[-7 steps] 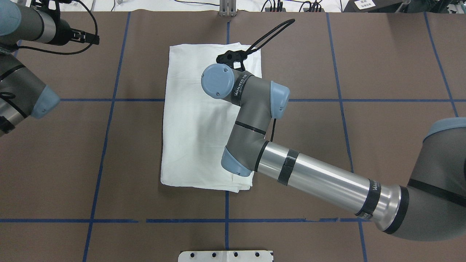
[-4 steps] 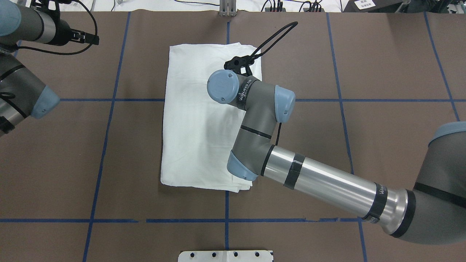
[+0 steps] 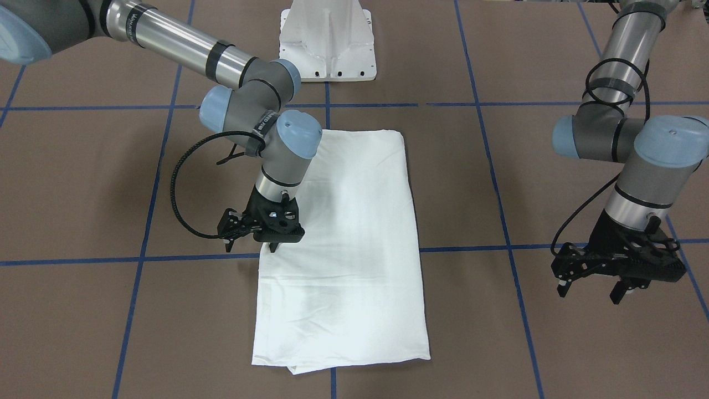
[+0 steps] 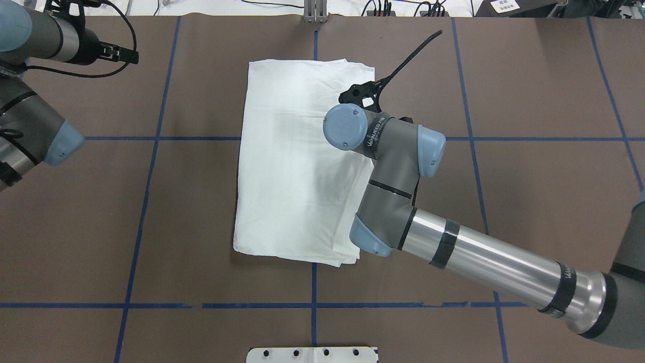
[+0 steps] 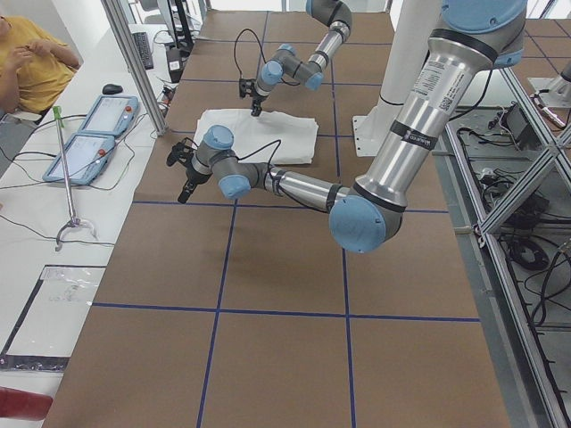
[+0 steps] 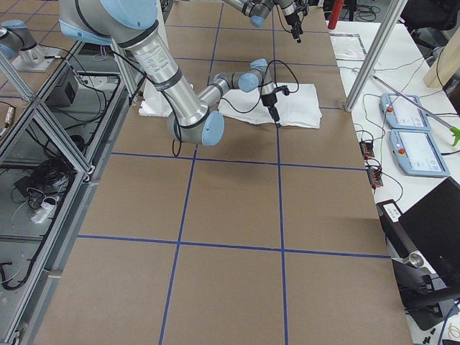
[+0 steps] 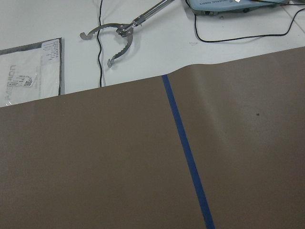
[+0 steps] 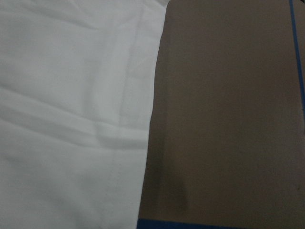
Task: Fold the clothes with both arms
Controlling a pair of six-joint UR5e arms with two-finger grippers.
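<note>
The clothes are one white shirt (image 3: 354, 249) folded into a long rectangle in the middle of the brown table (image 4: 529, 101); no text or collar shows. My right gripper (image 3: 250, 246) stands open at the shirt's right long edge. One fingertip (image 3: 272, 247) rests on the fabric and the other hangs over bare table. From overhead, the right wrist covers part of the shirt (image 4: 287, 161). The right wrist view looks down on that shirt edge (image 8: 62, 119) beside brown table. My left gripper (image 3: 590, 293) hovers open and empty over bare table, far to the shirt's left.
Blue tape lines (image 4: 151, 138) grid the table. The white pedestal (image 3: 328, 41) stands at the robot's side of the shirt. A white bench with two teach pendants (image 5: 94, 134) and a metal grabber tool (image 7: 119, 36) lies past the far edge, where a person (image 5: 31, 53) sits.
The right arm swept to the right across the shirt to its right edge, and the whole shirt slid a little to the right with it. The left arm stayed put.
</note>
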